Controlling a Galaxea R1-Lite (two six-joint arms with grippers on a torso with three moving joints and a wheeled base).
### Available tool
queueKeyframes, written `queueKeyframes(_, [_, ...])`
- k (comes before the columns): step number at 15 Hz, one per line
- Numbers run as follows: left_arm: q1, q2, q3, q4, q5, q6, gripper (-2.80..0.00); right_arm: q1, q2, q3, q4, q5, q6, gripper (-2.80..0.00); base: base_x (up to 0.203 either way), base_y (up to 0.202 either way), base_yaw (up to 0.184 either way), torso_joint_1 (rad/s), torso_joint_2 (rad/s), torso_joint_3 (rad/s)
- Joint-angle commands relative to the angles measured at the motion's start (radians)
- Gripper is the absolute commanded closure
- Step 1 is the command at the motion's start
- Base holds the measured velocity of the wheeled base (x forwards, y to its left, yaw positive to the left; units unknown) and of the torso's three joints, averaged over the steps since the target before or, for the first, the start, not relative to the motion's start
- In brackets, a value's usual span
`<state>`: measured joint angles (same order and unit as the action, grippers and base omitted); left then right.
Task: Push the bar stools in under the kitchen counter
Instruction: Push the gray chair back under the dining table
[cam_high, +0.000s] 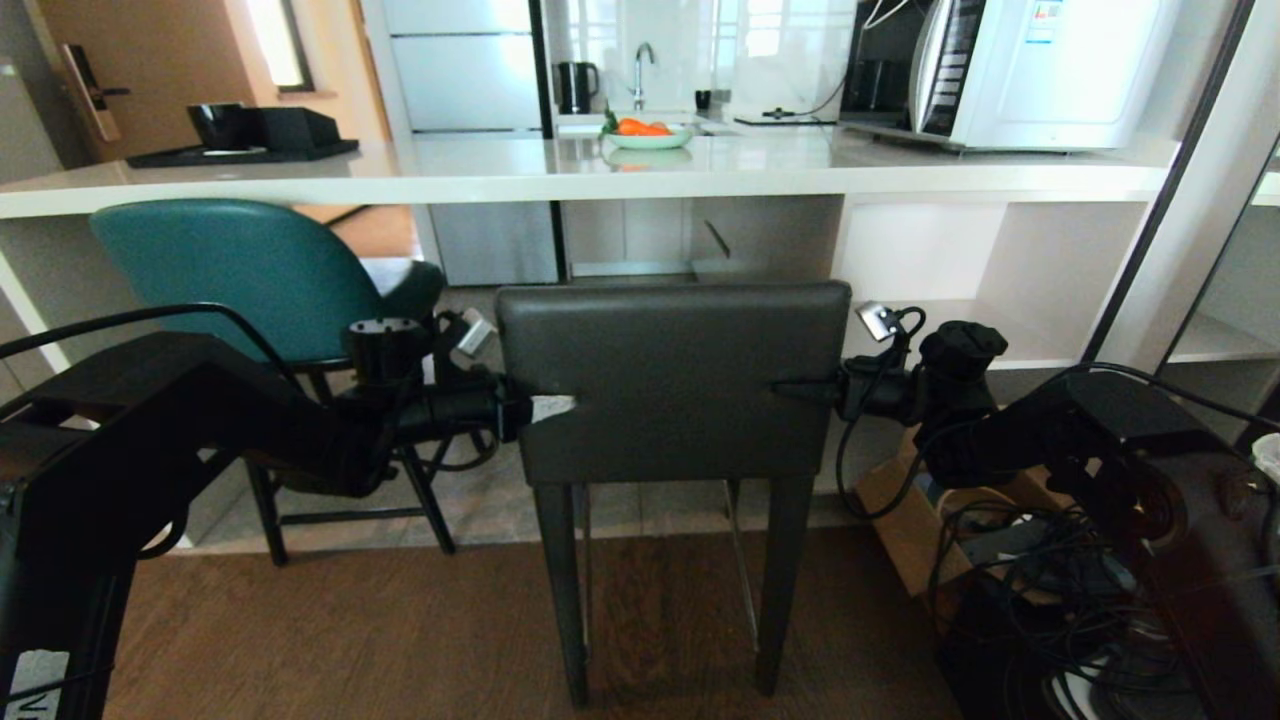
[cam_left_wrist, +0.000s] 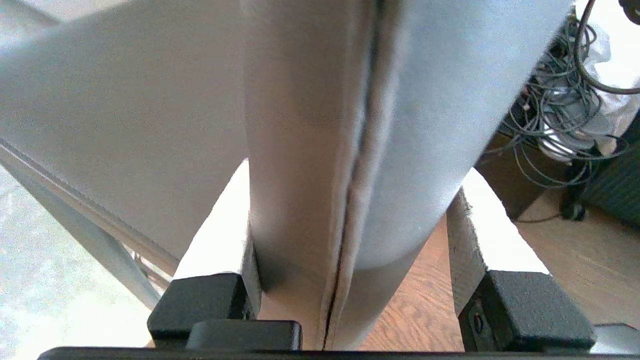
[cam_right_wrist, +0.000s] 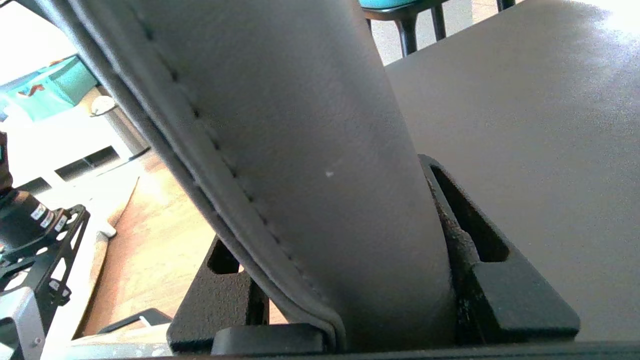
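Observation:
The dark grey, square-backed bar stool (cam_high: 680, 380) stands in front of me, a little short of the white kitchen counter (cam_high: 500, 175). My left gripper (cam_high: 535, 408) is shut on the left edge of its backrest, and my right gripper (cam_high: 800, 390) is shut on the right edge. In the left wrist view the backrest (cam_left_wrist: 300, 125) sits between the fingers of the left gripper (cam_left_wrist: 350, 220). The right wrist view shows the backrest (cam_right_wrist: 300, 125) filling the right gripper (cam_right_wrist: 325, 205). The teal bar stool (cam_high: 230, 270) stands to the left with its seat partly under the counter.
A cardboard box with tangled cables (cam_high: 930, 510) lies on the floor at the right, beside my right arm. Open white shelving (cam_high: 1000, 270) fills the space under the counter's right part. On the counter are a bowl of oranges (cam_high: 648, 133), a black tray (cam_high: 250, 140) and a microwave (cam_high: 1040, 70).

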<state>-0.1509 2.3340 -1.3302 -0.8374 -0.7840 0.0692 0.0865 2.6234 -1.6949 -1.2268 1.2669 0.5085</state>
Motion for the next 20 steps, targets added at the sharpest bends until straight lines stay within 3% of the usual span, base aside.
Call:
queueKeyframes(1, [-0.007, 0.010, -0.001, -0.007, -0.008, -0.004, 0.00, 0.003, -0.006, 0.004, -0.017, 0.008, 0.001, 0.00, 0.000, 0.000, 0.000, 0.000, 0.00, 0.000])
queueKeyframes(3, [-0.031, 0.035, 0.004, -0.024, 0.002, -0.014, 0.00, 0.001, -0.002, 0.003, -0.022, 0.006, 0.010, 0.00, 0.000, 0.000, 0.000, 0.000, 0.00, 0.000])
queueKeyframes(7, [-0.049, 0.139, -0.043, -0.266, 0.078, -0.038, 0.00, 0.003, -0.002, -0.001, -0.019, 0.006, 0.012, 0.00, 0.000, 0.000, 0.000, 0.000, 0.00, 0.000])
queueKeyframes(15, [-0.041, 0.140, -0.058, -0.272, 0.080, -0.048, 0.00, 0.007, -0.001, -0.008, -0.007, 0.006, 0.017, 0.00, 0.000, 0.000, 0.000, 0.000, 0.00, 0.000])
queueKeyframes(20, [-0.042, 0.142, -0.058, -0.275, 0.078, -0.049, 0.00, 0.007, 0.006, -0.038, 0.023, -0.001, 0.021, 0.00, 0.177, 0.000, 0.000, -0.001, 0.00, 0.003])
